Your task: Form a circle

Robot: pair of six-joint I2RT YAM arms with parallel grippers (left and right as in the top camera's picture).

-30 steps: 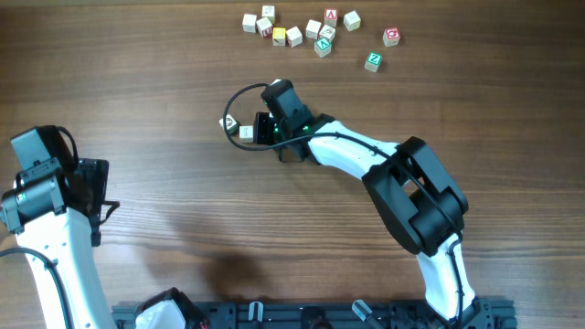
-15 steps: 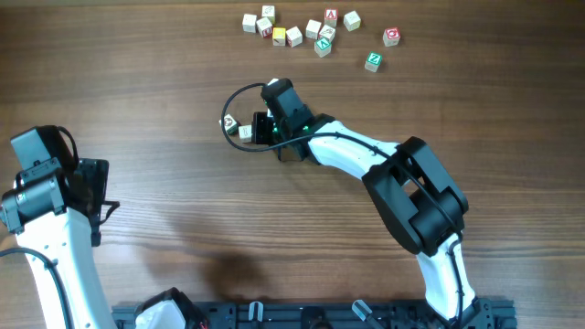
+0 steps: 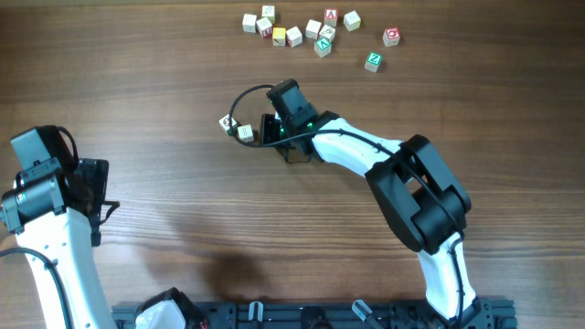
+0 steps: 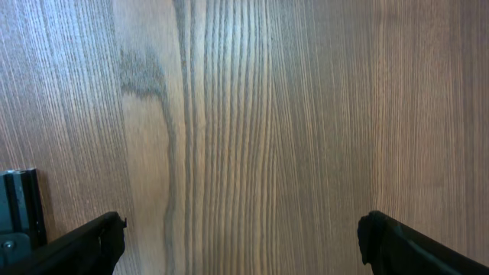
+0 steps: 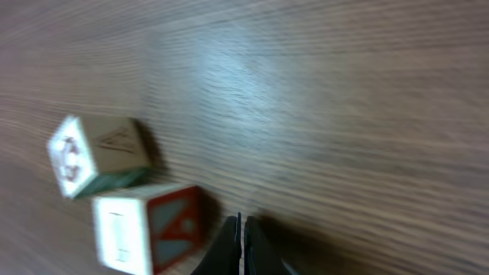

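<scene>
**Two cubes parked, the rest of the ring waiting up top**

Biggest thing first: the wooden table [image 3: 137,110] is mostly bare, which leaves plenty of room to lay out a ring in the middle. The right arm [image 3: 366,160] reaches across it to the centre, while the left arm [image 3: 46,210] sits tucked at its own edge, out of the way I'd say. The left gripper [image 4: 241,223] is spread wide with nothing between its fingers, only wood grain under it.

The right gripper [image 5: 239,229] is pinched completely closed on nothing. My read is that it's being used as a poker, a narrow tip for nudging cubes rather than lifting them. It sits just beside the start of the circle [image 3: 238,128], which is only two cubes here, left of the table's centre: a green-sided cube [image 5: 99,153] and a red-faced cube [image 5: 145,225], close together. I can't tell if the tip actually touches the red one.

The loose cubes [image 3: 302,32] lie bunched along the far edge, well apart from the pair, so lots left to fetch.

Writing: no brands anywhere. From overhead one loose cube shows a red A and another possibly a green Z; the wrist view is too blurred to read
</scene>
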